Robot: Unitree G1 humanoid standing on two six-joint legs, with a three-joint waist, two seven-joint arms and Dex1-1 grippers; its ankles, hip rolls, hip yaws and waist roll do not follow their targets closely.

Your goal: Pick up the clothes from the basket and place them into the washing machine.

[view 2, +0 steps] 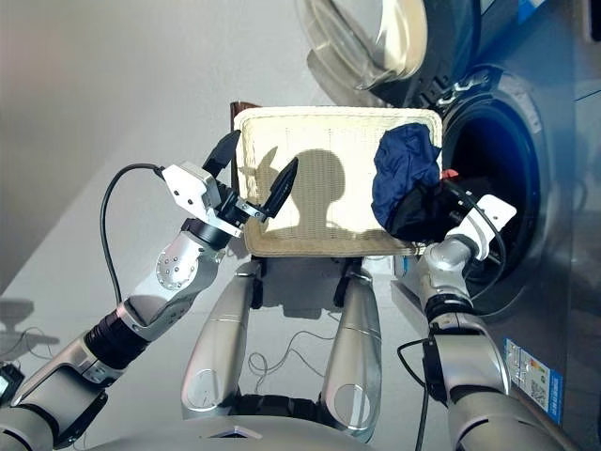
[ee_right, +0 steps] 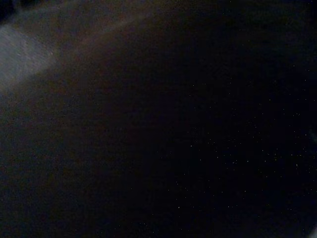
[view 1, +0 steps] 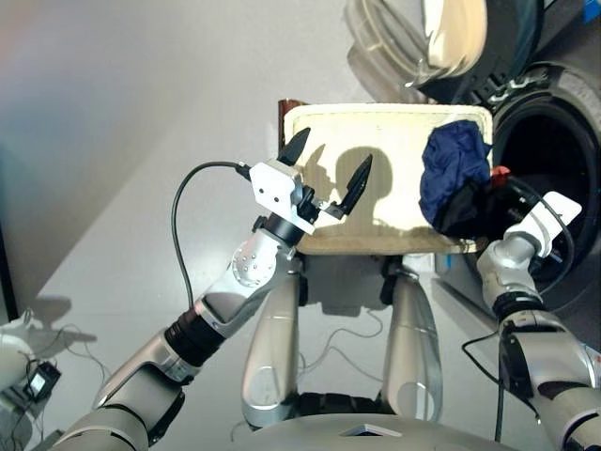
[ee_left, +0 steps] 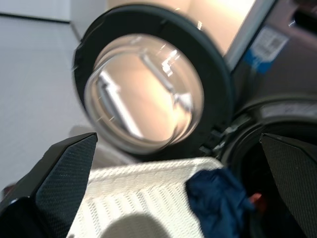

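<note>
The cream wicker basket (view 1: 376, 141) lies in front of me, beside the washing machine (view 1: 554, 160), whose round glass door (ee_left: 148, 89) stands swung open. A navy garment (view 1: 455, 164) is bunched at the basket's right end, on top of a black garment (view 1: 465, 214). A scrap of coral-red (view 1: 500, 173) shows at the porthole's edge. My left gripper (view 1: 327, 167) hovers open and empty over the basket's left half. My right gripper (view 1: 507, 202) is buried in the black cloth by the porthole, and dark fabric fills the right wrist view.
A black cable (view 1: 178, 235) loops off my left forearm over the grey floor. A small white device with wires (view 1: 23, 371) sits on the floor at the near left. The machine's front panel carries a sticker (view 2: 531, 376).
</note>
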